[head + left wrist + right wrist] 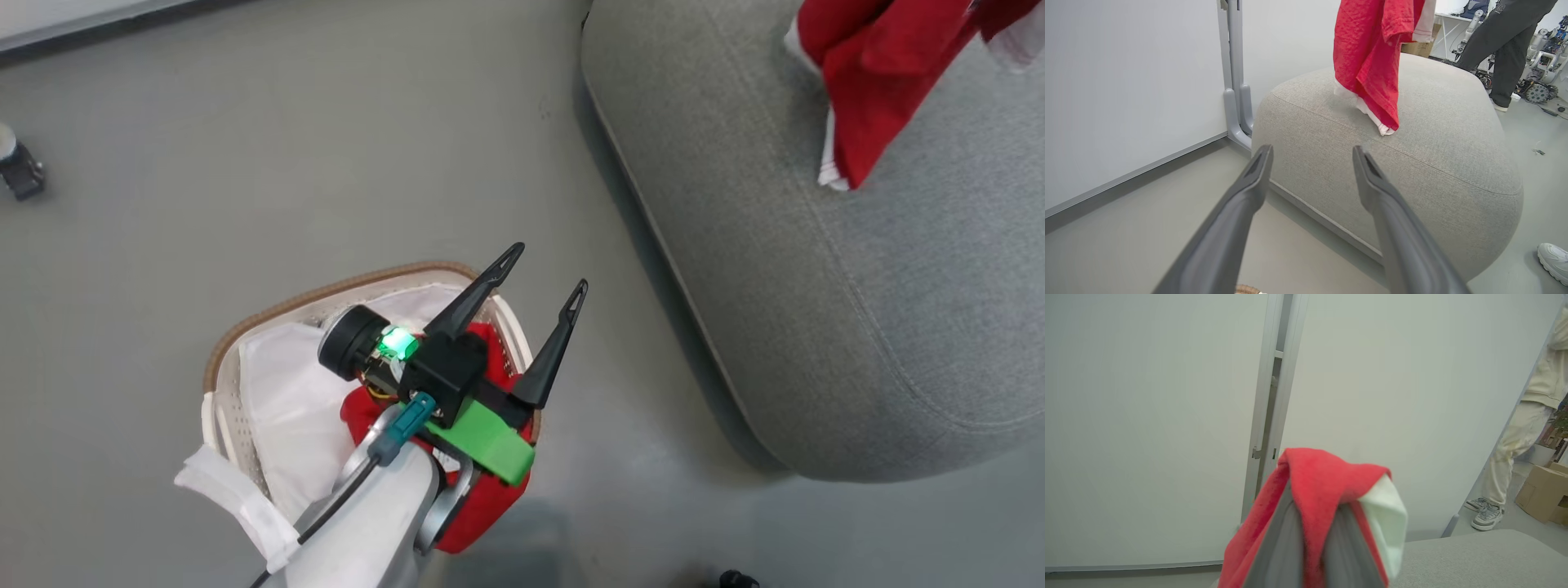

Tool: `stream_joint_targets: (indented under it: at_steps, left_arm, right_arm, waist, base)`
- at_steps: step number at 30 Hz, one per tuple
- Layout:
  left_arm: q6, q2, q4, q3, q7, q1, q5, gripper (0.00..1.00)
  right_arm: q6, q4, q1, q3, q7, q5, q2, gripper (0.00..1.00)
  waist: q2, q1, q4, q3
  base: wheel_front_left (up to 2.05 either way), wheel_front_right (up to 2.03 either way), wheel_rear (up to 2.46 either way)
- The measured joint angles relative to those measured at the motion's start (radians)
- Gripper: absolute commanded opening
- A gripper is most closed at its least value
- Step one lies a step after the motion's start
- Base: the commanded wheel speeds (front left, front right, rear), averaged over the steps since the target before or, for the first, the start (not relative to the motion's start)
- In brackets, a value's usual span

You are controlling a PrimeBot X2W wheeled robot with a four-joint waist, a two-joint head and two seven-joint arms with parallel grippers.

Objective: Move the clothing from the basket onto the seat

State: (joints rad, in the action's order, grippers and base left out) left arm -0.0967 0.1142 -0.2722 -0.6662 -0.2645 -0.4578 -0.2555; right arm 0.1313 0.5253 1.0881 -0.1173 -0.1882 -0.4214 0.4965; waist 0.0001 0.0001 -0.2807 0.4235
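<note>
The basket point(214, 359) stands on the floor at the lower left of the head view, holding a white sheet point(286, 392) and one red piece of clothing point(482, 506). My left gripper point(548, 268) hovers above the basket's right side, open and holding nothing; its two fingers point(1249, 192) point toward the seat point(1433, 155). The grey seat point(775, 286) lies to the right. A second red garment point(1367, 61) with white trim hangs over it, its lower end touching the cushion. My right gripper point(1314, 522) is shut on that garment point(1323, 473), which drapes over its fingertips.
A white partition with a grey post point(1237, 81) stands behind the seat. A person's dark-trousered legs point(1506, 49) are beyond the seat, a white shoe point(1553, 257) beside it. Another person point(1515, 449) and cardboard boxes point(1539, 494) are farther right. A black caster point(20, 167) sits far left.
</note>
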Motion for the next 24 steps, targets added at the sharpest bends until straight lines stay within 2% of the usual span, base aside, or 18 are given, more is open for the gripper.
stream_joint_targets:
  at_steps: [7, 13, 19, 24]
  left_arm:
    - [0.013, 0.019, 0.067, -0.008, 0.017, -0.025, 0.020, 1.00]
    - [0.026, 0.035, 0.112, -0.008, 0.026, -0.053, 0.040, 1.00]
    - [0.035, 0.054, 0.133, -0.008, 0.032, -0.067, 0.056, 1.00]
    - [0.044, 0.065, 0.142, -0.004, 0.040, -0.078, 0.059, 1.00]
  right_arm:
    - [0.000, 0.037, 0.172, 0.016, 0.064, 0.044, 0.138, 0.00]
    - [0.000, 0.054, 0.253, 0.088, 0.091, 0.064, 0.239, 0.00]
    - [0.000, 0.152, 0.189, 0.144, 0.063, 0.068, 0.227, 0.00]
    - [0.000, 0.259, 0.099, 0.175, 0.018, 0.089, 0.150, 0.00]
  waist:
    - [0.0000, 0.0000, 0.050, 0.098]
    - [0.0000, 0.0000, 0.098, 0.190]
    - [0.0000, 0.0001, 0.136, 0.272]
    - [0.0000, 0.0001, 0.156, 0.326]
  base:
    - [0.00, 0.00, 0.00]
    - [0.00, 0.00, 0.00]
    - [0.00, 0.00, 0.00]
    - [0.00, 0.00, 0.00]
